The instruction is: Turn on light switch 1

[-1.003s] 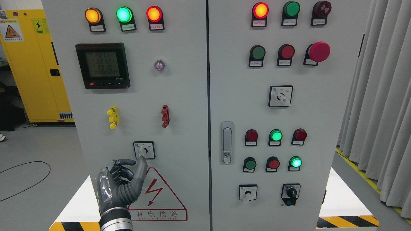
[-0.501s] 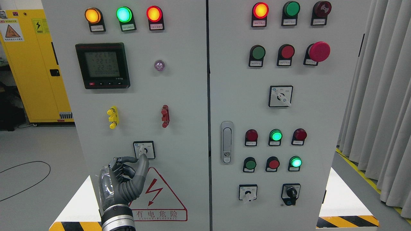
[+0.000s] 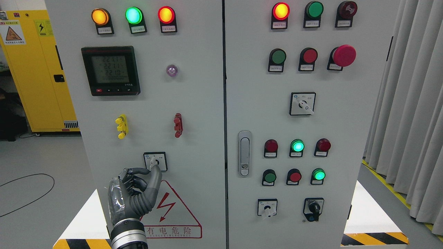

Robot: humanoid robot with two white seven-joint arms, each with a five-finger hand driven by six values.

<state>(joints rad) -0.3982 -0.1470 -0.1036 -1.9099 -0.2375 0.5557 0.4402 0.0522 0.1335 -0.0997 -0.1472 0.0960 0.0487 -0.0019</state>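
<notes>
Lower left of frame: robot's left hand (image 3: 133, 193), grey w/ dark fingers, is reaching up to the small white-plated rotary switch (image 3: 155, 161), fingers curled, apparently pinching its knob. Contact is hard to confirm. Next: a firm grip & twist.

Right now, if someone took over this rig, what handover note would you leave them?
Left hand: raised at the lower left cabinet door, fingers curled, a fingertip at the white handle of the rotary switch above the warning triangle; a firm grasp cannot be confirmed.
Right hand: not in view.
Done: the hand has reached the switch.
Left: turn the handle to on, then withdraw. From this view I cannot read the switch's position labels, so check the on direction first.
</notes>
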